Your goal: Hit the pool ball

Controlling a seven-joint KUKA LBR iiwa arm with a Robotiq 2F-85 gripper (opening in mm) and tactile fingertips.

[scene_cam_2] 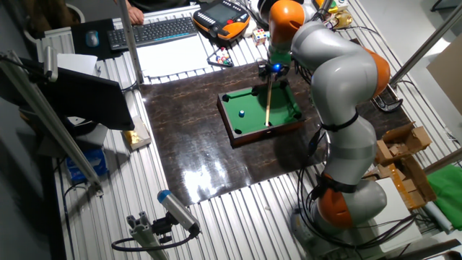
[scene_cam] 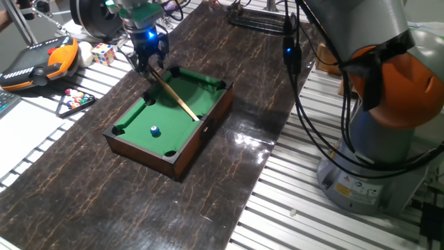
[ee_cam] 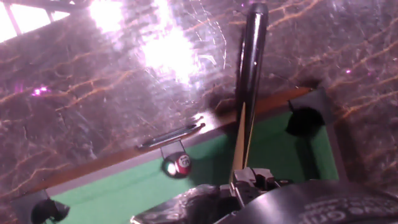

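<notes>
The pool ball point(scene_cam: 154, 130) is tiny and glossy blue. It lies on the green felt of the miniature pool table point(scene_cam: 208, 118), near its front end, and also shows in the other fixed view point(scene_cam_2: 241, 113). My gripper point(scene_cam: 148, 61) hovers over the table's far end, part open around a thin wooden cue stick point(scene_cam: 175, 96). The cue slants down across the felt to the right-hand rail, its tip well to the right of the ball and apart from it. In the hand view the cue point(ee_cam: 247, 106) runs away from the gripper point(ee_cam: 250, 182); the blue ball is out of that view.
A small reddish ball point(ee_cam: 180, 165) sits at a side pocket. A puzzle cube point(scene_cam: 104, 53), racked coloured balls with a black triangle point(scene_cam: 76, 99) and an orange-black pendant point(scene_cam: 41, 62) lie left of the table. The arm's base point(scene_cam: 374, 146) and cables point(scene_cam: 305, 104) stand right.
</notes>
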